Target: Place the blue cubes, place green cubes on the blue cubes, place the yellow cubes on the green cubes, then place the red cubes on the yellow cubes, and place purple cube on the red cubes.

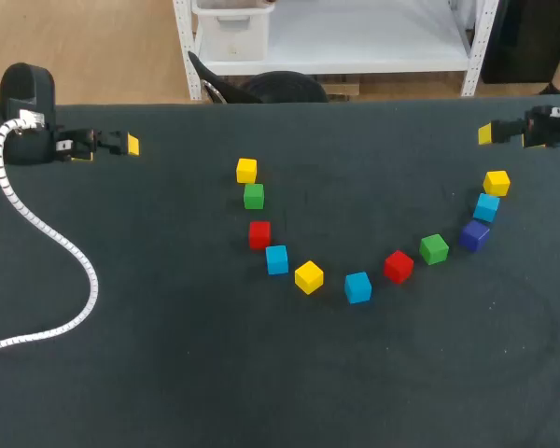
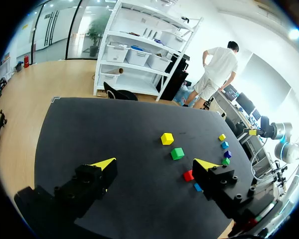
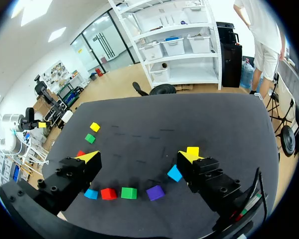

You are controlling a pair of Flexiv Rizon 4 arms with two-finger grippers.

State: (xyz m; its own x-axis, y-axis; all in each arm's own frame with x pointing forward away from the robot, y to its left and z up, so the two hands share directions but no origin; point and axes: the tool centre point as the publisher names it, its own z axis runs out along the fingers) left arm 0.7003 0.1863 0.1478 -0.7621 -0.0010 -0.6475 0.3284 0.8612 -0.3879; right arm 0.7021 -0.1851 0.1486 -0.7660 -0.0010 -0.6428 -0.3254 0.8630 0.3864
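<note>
The cubes lie in a loose U on the dark table [image 1: 149, 373]. Down its left side come a yellow cube [image 1: 246, 170], a green cube [image 1: 253, 196], a red cube [image 1: 259, 234] and a blue cube [image 1: 276, 259]. Along the bottom sit a second yellow cube [image 1: 308, 277] and a second blue cube [image 1: 357, 287]. Rising on the right are a red cube [image 1: 398, 266], a green cube [image 1: 434, 248], the purple cube [image 1: 474, 234], a third blue cube [image 1: 486, 207] and a yellow cube [image 1: 496, 183]. My left gripper [image 1: 112, 147] [image 2: 157, 164] hovers open at the far left. My right gripper [image 1: 504, 133] [image 3: 138, 158] hovers open at the far right. Both are empty.
A white ribbed cable [image 1: 65, 252] curls over the table's left part from my left arm. All the cubes stand apart from one another in the table's middle band.
</note>
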